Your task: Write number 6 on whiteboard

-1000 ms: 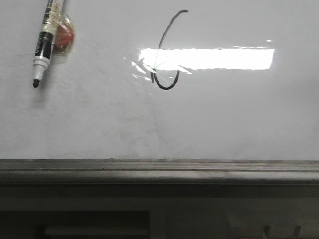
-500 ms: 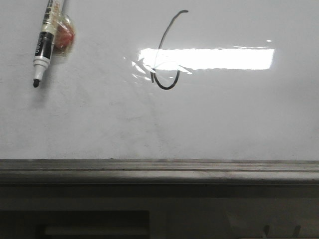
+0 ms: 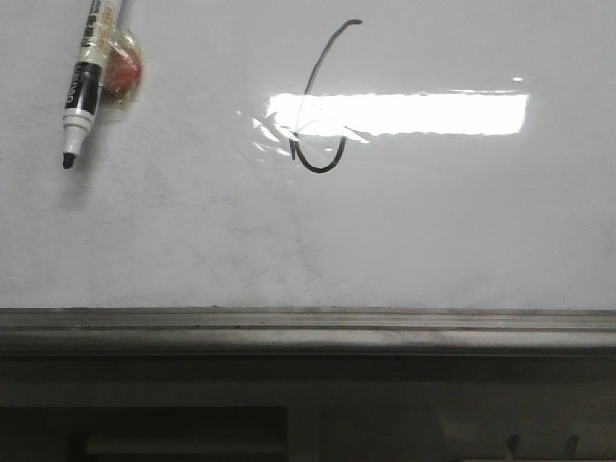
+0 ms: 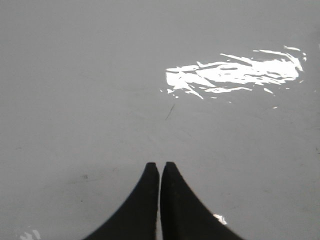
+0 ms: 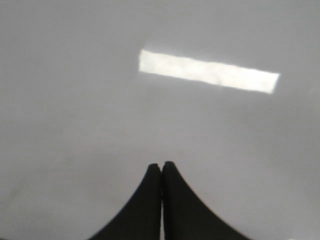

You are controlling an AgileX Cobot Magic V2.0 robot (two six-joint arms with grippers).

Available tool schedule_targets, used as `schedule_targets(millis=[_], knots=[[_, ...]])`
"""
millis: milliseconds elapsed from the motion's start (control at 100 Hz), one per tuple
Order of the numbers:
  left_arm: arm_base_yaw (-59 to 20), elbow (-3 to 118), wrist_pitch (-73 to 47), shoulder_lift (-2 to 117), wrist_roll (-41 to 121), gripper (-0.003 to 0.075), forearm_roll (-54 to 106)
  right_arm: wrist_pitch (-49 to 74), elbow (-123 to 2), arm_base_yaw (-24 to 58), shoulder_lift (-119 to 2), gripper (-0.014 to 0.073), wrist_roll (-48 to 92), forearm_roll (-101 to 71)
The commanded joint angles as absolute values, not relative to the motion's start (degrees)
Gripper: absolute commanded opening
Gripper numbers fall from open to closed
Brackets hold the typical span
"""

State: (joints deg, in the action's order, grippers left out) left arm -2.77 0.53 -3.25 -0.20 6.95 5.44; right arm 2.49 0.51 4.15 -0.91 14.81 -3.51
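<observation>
Since the earlier frames the black-and-white marker pen [image 3: 85,82] has not moved on the large glossy white whiteboard [image 3: 462,231], nor has anything else. From the front, the pen hangs tip-down near the board's upper left corner, a wad of clear tape with something red [image 3: 123,69] stuck to its barrel; the barrel's black band carries white lettering too small to read. A thin black hand-drawn number 6 [image 3: 322,101] sits near the board's top edge, about midway across the view, its loop crossing the bright rectangular light reflection [image 3: 414,114]. A grey metal rail [image 3: 308,322] runs along the lower edge. At the left wrist, the left gripper [image 4: 159,167] hangs over bare board, fingertips almost touching, holding nothing. At the right wrist, the right gripper [image 5: 161,166] is likewise pressed closed and empty.
</observation>
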Motion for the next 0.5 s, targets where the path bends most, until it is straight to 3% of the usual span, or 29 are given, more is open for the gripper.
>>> schedule_targets(millis=[0, 490], knots=[[-2.82, -2.37, 1.07, -2.05, 6.50, -0.0020, 5.89, -1.95, 1.83, 1.34, 0.04, -0.0045, 13.71, -1.06], [-2.82, -2.37, 0.96, -2.05, 6.50, -0.0020, 5.89, -1.50, 1.83, 1.24, 1.71, -0.0045, 13.71, 2.58]])
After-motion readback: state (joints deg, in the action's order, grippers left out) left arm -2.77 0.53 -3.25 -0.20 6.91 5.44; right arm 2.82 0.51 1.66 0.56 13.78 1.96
